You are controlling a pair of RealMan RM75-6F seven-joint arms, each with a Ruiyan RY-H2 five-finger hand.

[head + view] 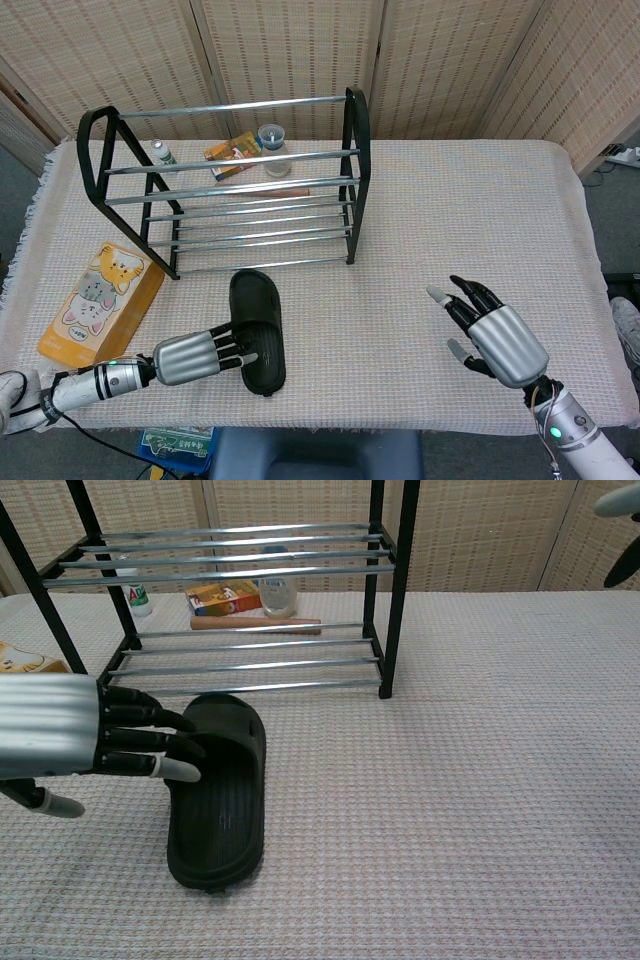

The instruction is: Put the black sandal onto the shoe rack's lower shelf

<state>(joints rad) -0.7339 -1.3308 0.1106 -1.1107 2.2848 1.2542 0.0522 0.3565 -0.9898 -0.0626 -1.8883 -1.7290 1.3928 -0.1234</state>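
The black sandal (258,330) (220,790) lies flat on the cloth just in front of the black-framed shoe rack (230,190) (240,560), heel end toward me. The rack's lower shelf (260,240) (250,665) of metal bars holds nothing. My left hand (192,357) (62,742) lies low at the sandal's left side, fingers stretched out, fingertips (165,748) over its left edge, gripping nothing. My right hand (495,338) hovers open well to the right; only its fingertips (618,502) show in the chest view's top corner.
A yellow box with cat pictures (100,300) (25,660) lies left of the sandal. Behind the rack stand a small bottle (162,152), a colourful box (222,597) and a cup (278,598), with a wooden stick (255,623) on the cloth.
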